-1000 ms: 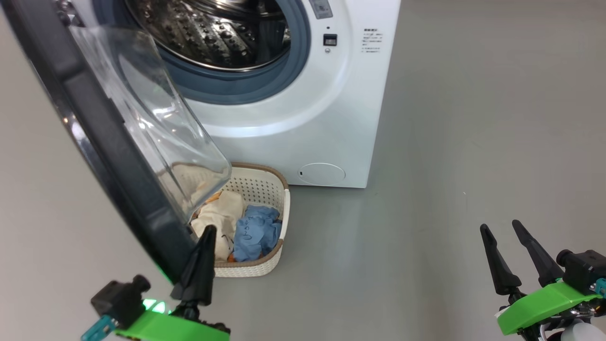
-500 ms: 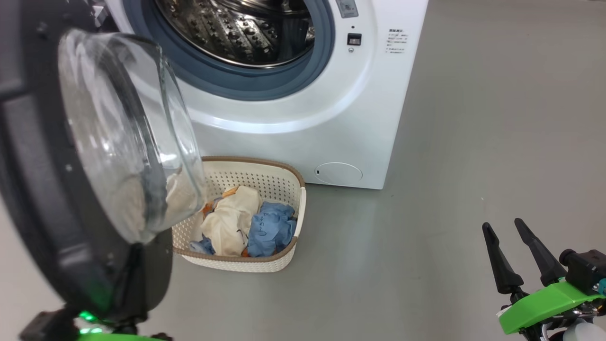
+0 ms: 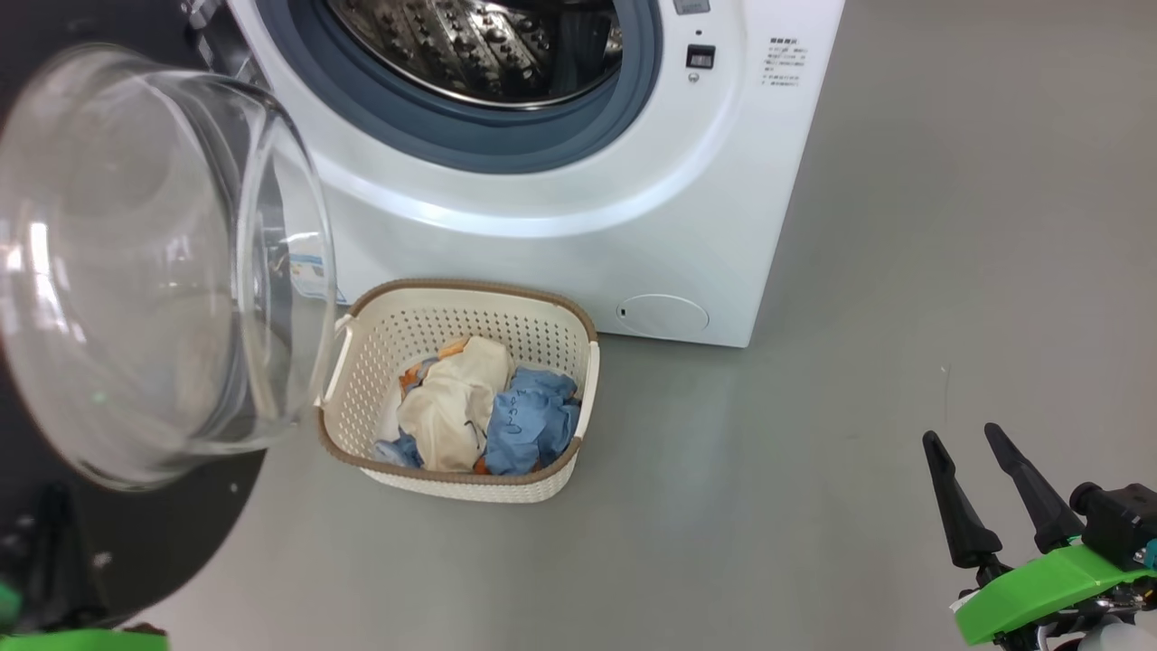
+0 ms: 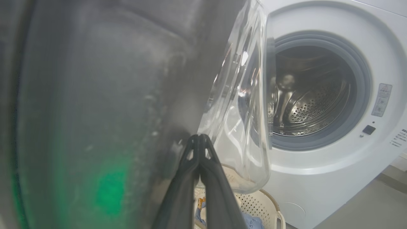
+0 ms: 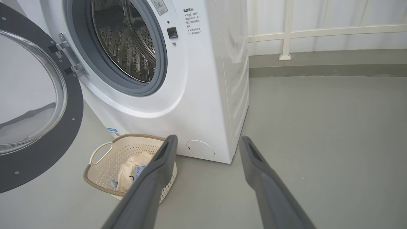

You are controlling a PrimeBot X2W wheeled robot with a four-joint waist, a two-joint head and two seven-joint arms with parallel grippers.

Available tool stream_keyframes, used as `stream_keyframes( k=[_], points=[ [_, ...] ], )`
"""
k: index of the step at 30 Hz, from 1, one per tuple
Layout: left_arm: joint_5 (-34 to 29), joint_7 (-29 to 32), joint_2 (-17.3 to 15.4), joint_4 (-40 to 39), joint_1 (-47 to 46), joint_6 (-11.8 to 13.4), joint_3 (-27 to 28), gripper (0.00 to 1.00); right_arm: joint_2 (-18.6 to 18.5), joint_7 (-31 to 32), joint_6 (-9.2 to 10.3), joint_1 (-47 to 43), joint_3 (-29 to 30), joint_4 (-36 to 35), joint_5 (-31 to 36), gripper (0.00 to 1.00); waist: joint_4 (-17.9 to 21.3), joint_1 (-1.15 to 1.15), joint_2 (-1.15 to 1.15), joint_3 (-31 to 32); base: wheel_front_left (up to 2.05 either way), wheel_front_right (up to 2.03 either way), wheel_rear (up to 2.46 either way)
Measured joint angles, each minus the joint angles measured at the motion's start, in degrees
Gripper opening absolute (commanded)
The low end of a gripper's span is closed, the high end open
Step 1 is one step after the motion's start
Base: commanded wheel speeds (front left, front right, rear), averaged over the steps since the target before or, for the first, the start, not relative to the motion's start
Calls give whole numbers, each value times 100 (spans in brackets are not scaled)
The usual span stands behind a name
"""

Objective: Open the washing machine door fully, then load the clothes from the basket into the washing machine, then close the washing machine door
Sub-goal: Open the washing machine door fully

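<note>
Your basket (image 3: 470, 287) sits on the floor just before the washing machine (image 3: 560, 262), clothes (image 3: 479, 411) heaped inside, cream beside blue. The washing machine door (image 3: 136, 542) hangs open. Left gripper (image 4: 199, 137) jaws together by its rim; right gripper (image 3: 962, 436) jaws apart.

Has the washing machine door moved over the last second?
Yes. The washing machine door has swung wider open, leftward off the basket it earlier overlapped, away from the washing machine front.

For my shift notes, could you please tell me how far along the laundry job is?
Done: the washing machine door stands wide open. In hand: the shut left gripper at its rim. Left: the clothes lie in the basket, none in the drum; then closing.
</note>
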State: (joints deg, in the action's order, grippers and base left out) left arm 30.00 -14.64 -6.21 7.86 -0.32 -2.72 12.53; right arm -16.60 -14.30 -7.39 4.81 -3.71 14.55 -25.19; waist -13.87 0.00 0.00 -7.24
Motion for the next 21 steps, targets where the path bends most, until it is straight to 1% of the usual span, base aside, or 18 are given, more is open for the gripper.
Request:
stream_keyframes(
  k=[4,5,9,14,21],
  points=[
    [0,1,-71,255,-258,-8,376,0,0,0,0,13,0,-12,1,100,-14,0,0,-98,0,0,0],
    [0,1,-145,393,-392,-37,593,0,-1,0,0,36,-7,-12,2,100,-17,0,0,-164,0,0,0],
    [15,0,-248,721,-683,-99,1005,0,-4,0,0,130,5,-26,18,100,-23,0,0,-298,0,0,0],
    [-3,-1,-465,1294,-1100,-204,1440,0,-5,0,0,155,13,-33,44,100,-26,0,0,-476,0,0,0],
    [-210,0,-803,2083,-1733,-318,1970,0,-27,0,0,412,20,-70,85,100,-11,0,0,-756,0,0,0]
  ],
)
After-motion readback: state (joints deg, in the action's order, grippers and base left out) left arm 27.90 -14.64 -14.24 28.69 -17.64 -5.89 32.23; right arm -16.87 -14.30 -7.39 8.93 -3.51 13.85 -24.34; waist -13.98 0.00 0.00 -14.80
